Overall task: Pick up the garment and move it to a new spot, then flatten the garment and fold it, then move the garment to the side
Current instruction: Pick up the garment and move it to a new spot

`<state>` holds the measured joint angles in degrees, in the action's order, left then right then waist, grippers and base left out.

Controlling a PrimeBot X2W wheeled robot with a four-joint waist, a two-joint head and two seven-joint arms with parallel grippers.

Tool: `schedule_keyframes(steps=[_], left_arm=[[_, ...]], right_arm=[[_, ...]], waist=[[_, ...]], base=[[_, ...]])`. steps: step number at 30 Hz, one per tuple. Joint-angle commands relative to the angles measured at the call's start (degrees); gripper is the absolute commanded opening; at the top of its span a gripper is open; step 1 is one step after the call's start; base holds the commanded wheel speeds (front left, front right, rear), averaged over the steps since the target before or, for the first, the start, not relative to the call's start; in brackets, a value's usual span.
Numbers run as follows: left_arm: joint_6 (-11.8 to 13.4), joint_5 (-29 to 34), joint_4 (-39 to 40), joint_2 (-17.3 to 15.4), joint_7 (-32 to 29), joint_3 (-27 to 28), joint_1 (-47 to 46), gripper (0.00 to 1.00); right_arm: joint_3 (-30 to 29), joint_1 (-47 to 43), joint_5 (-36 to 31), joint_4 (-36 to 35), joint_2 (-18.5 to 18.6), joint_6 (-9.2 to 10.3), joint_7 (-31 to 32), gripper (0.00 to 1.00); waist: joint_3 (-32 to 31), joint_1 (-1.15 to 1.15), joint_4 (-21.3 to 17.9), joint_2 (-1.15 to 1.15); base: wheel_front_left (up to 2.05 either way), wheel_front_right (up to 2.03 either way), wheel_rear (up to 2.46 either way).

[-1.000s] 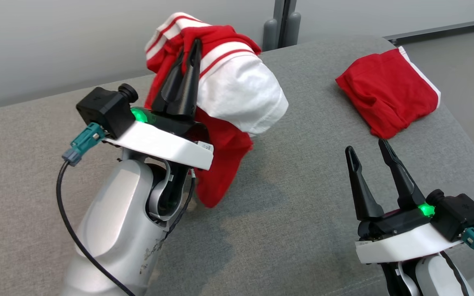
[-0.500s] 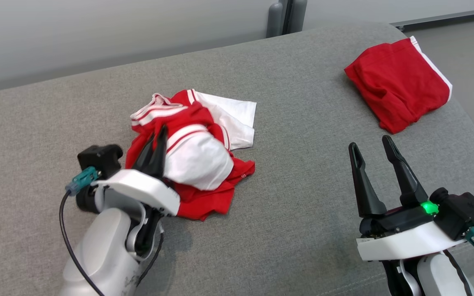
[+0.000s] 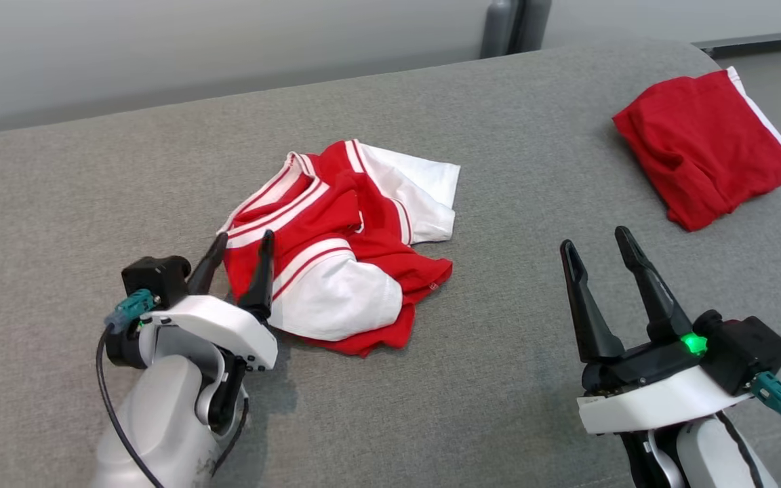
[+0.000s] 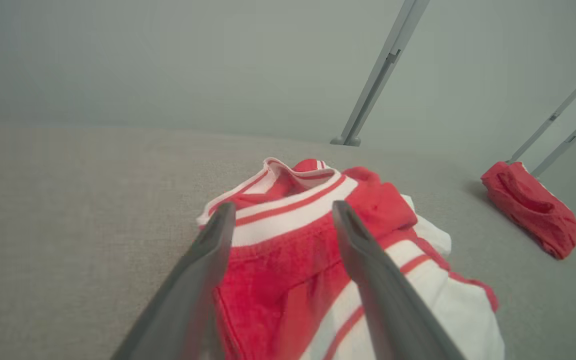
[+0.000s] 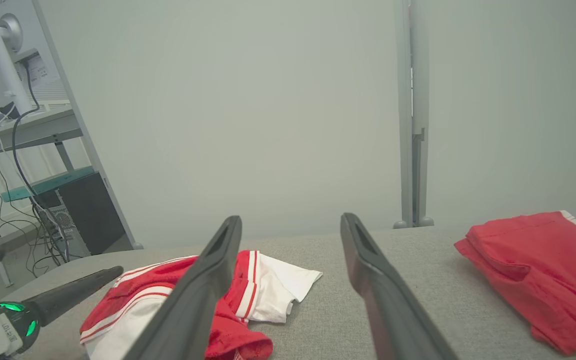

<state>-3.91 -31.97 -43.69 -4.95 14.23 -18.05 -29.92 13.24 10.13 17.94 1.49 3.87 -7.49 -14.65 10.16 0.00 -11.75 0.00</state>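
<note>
The garment (image 3: 343, 257), a red shirt with white sleeves and striped trim, lies crumpled on the grey padded surface (image 3: 499, 203). My left gripper (image 3: 243, 237) is open at the garment's left edge, with nothing pinched. In the left wrist view the garment (image 4: 293, 240) lies under and between the spread fingers of the left gripper (image 4: 280, 210). My right gripper (image 3: 594, 238) hangs open over bare surface to the garment's right, well apart from it. The right wrist view shows the garment (image 5: 268, 285) low at left, beyond the right gripper (image 5: 290, 222).
A folded red cloth (image 3: 702, 149) lies at the far right corner of the surface, near its rounded edge; it also appears in both wrist views (image 4: 533, 210) (image 5: 543, 270). A grey wall and a post (image 3: 512, 27) stand behind. A desk with cables (image 5: 13, 130) stands off to the left.
The left gripper came down with the garment, which hung in the air a second ago, and then opened. The garment now rests on the surface. The head camera shifted too.
</note>
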Motion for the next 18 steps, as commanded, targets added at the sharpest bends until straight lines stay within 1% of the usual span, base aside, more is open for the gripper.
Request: schedule_keyframes(steps=[1,4,7,8,12,13,18], left_arm=[[0.0,0.9,2.4,-1.6,0.7,2.5,-1.7,1.0],[0.7,2.5,5.6,-2.2,0.7,5.1,0.2,1.0],[1.6,4.2,10.1,-2.4,0.8,8.2,3.3,1.0],[2.0,5.4,13.4,-2.2,0.8,10.4,5.9,1.0],[2.4,8.2,20.0,-1.7,0.8,14.6,12.2,1.0],[2.4,9.5,23.1,-1.1,0.8,16.3,15.3,1.0],[2.4,12.3,29.8,0.4,0.8,19.7,21.8,1.0]], right_arm=[[1.4,1.6,-0.1,-0.8,0.2,0.0,-0.3,1.0],[2.6,1.7,-0.5,0.9,0.5,0.0,-0.3,1.0],[2.5,1.8,-0.8,2.6,0.4,0.0,-0.3,1.0],[1.9,1.5,-1.0,3.6,0.3,0.0,-0.3,1.0],[0.7,0.4,-1.1,5.1,0.0,0.0,-0.3,1.0],[-0.1,-0.4,-1.2,5.8,-0.1,0.0,-0.3,1.0],[-2.2,-2.5,-1.3,6.5,-0.4,0.0,-0.3,1.0]], waist=[[-0.5,0.0,0.9,0.0],[-1.4,0.0,2.1,0.0],[-2.6,0.0,3.4,0.0],[-3.6,0.0,4.3,0.0],[-6.0,0.0,5.7,0.0],[-7.2,0.0,6.2,0.0],[-9.3,0.0,7.3,0.0]], base=[[0.0,0.0,0.0],[0.0,0.0,0.0],[0.0,0.0,0.0],[0.0,0.0,0.0],[0.0,0.0,0.0],[0.0,0.0,0.0],[0.0,0.0,0.0]])
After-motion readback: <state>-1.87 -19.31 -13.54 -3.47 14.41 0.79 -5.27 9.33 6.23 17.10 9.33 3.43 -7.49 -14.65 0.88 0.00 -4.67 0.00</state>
